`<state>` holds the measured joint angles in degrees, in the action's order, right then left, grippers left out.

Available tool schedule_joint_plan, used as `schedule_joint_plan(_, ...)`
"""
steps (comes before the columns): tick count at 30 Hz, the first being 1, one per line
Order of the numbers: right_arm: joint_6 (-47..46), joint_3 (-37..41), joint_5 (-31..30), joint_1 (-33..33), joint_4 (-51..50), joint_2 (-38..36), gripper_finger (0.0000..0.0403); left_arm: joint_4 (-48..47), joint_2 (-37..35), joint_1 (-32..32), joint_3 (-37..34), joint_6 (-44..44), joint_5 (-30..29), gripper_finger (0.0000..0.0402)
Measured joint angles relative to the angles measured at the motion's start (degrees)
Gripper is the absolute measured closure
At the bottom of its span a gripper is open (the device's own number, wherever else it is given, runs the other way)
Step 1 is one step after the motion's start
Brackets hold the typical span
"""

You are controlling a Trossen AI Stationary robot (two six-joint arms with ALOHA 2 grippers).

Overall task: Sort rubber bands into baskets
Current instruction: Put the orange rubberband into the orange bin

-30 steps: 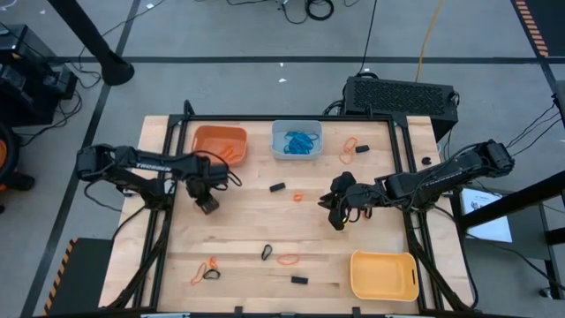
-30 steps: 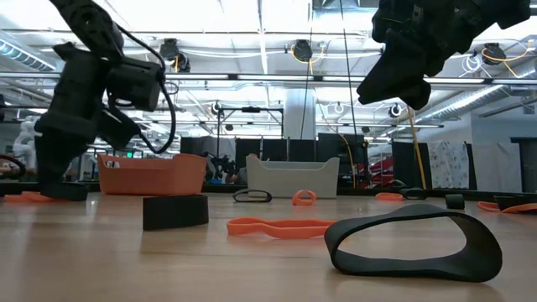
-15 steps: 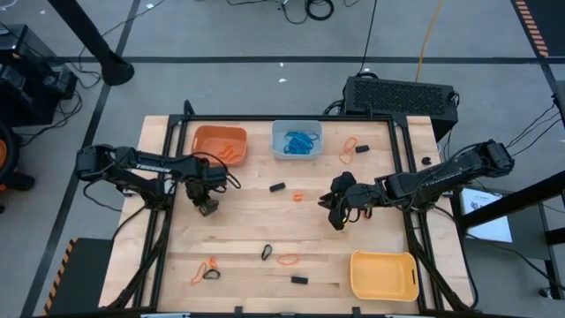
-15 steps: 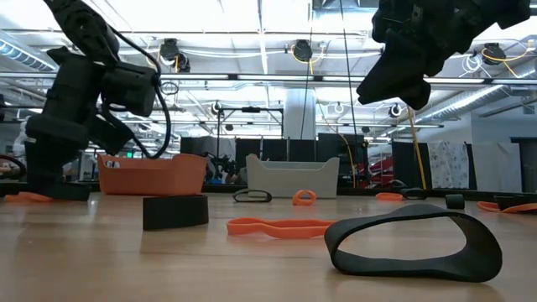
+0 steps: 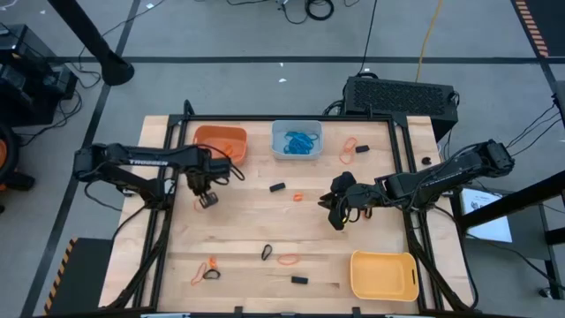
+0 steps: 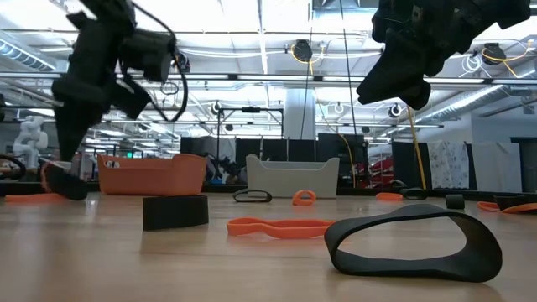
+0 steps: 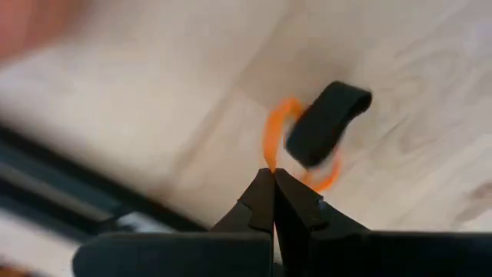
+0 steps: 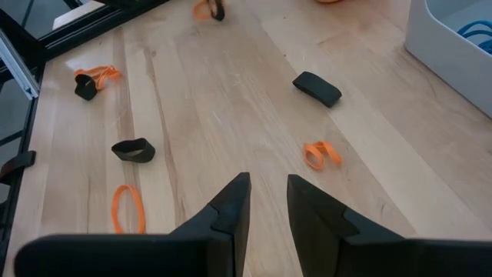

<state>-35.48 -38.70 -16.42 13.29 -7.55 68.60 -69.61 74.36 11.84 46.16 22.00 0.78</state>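
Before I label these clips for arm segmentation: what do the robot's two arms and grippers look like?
Both arms are dark, near-black, jointed links. The left arm bears small white lettering along its forearm and black cables looping near its wrist. The left gripper has two black fingers tapering to a fine point. The right gripper has two matte black, angular, wedge-shaped fingers. The right arm looks the same dark build.

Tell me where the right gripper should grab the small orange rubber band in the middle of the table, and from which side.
The small orange rubber band lies flat, folded into two lobes. The open right gripper should probably come straight down from above, one finger on each side of the pinched middle, where the strands bunch together.
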Motion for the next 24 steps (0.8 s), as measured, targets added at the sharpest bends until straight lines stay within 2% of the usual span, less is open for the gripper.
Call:
schedule_joint_plan(3, 0.0, 0.0, 0.0, 0.0, 0.0, 0.0, 0.0323, -5.0, -0.5, 0.0, 4.2, 0.0, -3.6, 0.0399)
schedule_joint_plan(10, 0.0, 0.0, 0.0, 0.0, 0.0, 0.0, 0.0323, -8.9, -1.0, 0.0, 12.3, -0.3, -6.8, 0.0399)
schedule_joint_plan(14, 0.0, 0.0, 0.0, 0.0, 0.0, 0.0, 0.0323, -8.4, -1.0, 0.2, 14.8, -0.8, -13.2, 0.04)
schedule_joint_plan(18, 0.0, 0.0, 0.0, 0.0, 0.0, 0.0, 0.0323, -3.7, -0.9, 2.5, 14.9, -6.0, -18.8, 0.04)
schedule_joint_plan(24, -1.0, 0.0, 0.0, 0.0, 0.0, 0.0, 0.0323, 8.6, 1.0, 10.3, 14.9, -14.1, -19.3, 0.04)
